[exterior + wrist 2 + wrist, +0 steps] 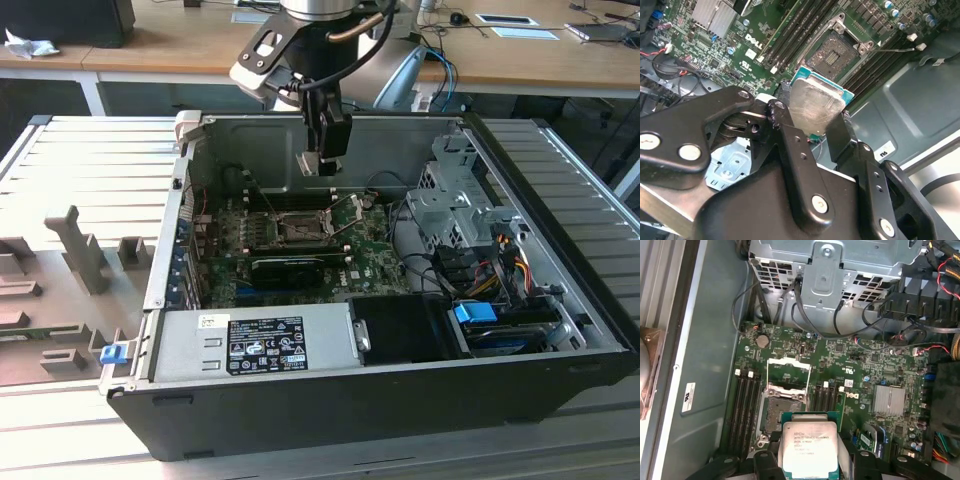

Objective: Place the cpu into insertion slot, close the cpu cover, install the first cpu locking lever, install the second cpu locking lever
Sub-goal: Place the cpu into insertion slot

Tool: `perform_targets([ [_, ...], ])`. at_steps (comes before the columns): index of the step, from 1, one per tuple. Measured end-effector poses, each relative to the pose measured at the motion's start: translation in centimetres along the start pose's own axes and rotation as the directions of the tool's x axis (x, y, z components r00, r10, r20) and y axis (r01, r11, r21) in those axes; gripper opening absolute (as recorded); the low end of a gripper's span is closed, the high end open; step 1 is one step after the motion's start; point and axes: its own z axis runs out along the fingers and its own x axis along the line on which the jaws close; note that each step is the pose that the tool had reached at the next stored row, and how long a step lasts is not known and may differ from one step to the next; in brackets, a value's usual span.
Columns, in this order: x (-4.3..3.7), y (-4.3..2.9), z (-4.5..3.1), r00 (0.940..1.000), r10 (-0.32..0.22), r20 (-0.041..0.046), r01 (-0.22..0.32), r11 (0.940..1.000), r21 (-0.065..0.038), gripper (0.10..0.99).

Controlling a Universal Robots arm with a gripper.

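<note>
I am looking into an open black computer case [400,400] lying on the worktop [90,160]; a silver power supply [250,345] is sitting along its near wall, a drive cage [450,205] filling a far corner.

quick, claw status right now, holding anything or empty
claw: closed, holding the cpu by its edges.

The cpu [809,447], a small square chip with a silvery-grey metal top and a green rim, is hanging in the air clamped by two opposite edges, above the insertion slot [781,412] and clear of it. The slot, a square black socket with a dark pin field, is lying uncovered and bare. The cpu cover [790,361], a thin silver frame with a square window, is seemingly standing swung back off the slot.
</note>
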Motion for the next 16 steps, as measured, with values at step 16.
perform_targets([
  [16,-0.01,-0.08,0.88,1.0,0.002,0.0012,-0.002,1.0,0.0,0.529],
])
